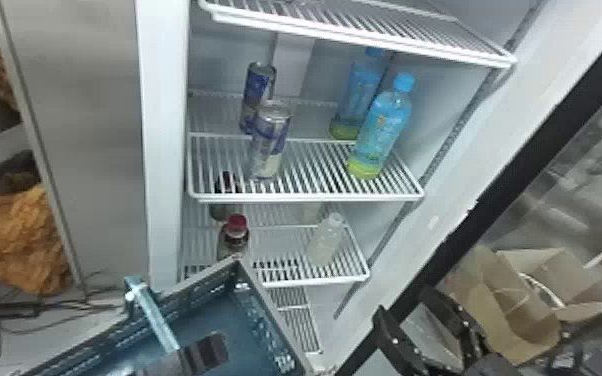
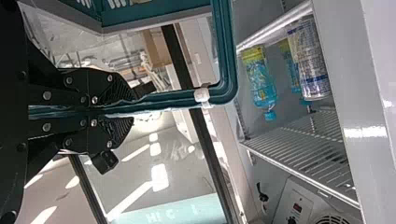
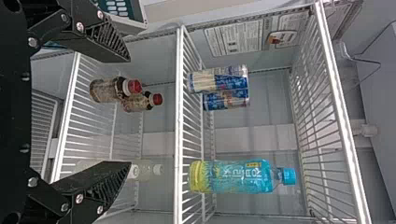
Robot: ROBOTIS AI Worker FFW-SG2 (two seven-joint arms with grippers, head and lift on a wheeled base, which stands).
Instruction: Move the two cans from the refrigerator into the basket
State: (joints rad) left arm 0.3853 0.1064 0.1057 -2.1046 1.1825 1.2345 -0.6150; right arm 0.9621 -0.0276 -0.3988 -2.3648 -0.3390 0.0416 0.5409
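Fridge shelf (image 1: 310, 198) holds both cans (image 1: 257, 92), so first pick is up: left gripper (image 2: 125, 110) clamps basket (image 1: 267, 312), empty wide-open right gripper (image 3: 130, 112) should reach for nearer can (image 1: 269, 142).

Soft light fills the refrigerator (image 1: 166, 150), with white glare along a shelf's front edge (image 3: 343, 112).

There are two cans (image 1: 269, 142), six bottles (image 1: 381, 130) and one basket (image 1: 271, 315).
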